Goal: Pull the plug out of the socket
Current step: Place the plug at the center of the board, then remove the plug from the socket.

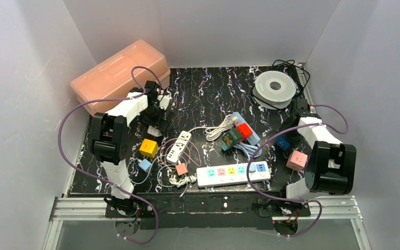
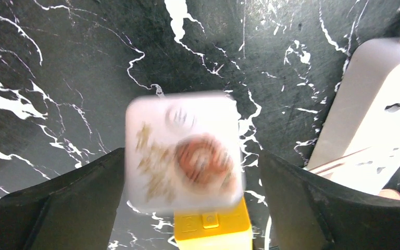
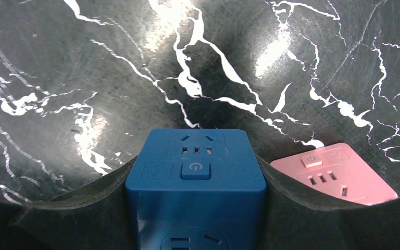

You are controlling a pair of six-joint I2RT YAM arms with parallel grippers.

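A white plug [image 2: 183, 151], blurred, sits between my left gripper's [image 2: 190, 156] open fingers, with a gap on the right side. Just below it lies a yellow cube socket [image 2: 213, 229]. In the top view the left gripper [image 1: 155, 119] hangs over the white plug [image 1: 154, 132] and the yellow cube [image 1: 148, 148]. My right gripper [image 3: 197, 166] is shut on a blue cube socket [image 3: 195, 172], both fingers pressed to its sides. In the top view that gripper [image 1: 290, 134] and the blue cube [image 1: 283, 142] are at the right of the mat.
A pink cube socket [image 3: 333, 174] lies right of the blue one. A small white power strip [image 2: 380, 130] lies right of the left gripper. A long white strip [image 1: 233, 174], loose cables, a wire spool [image 1: 275, 87] and an orange box [image 1: 120, 75] are also around.
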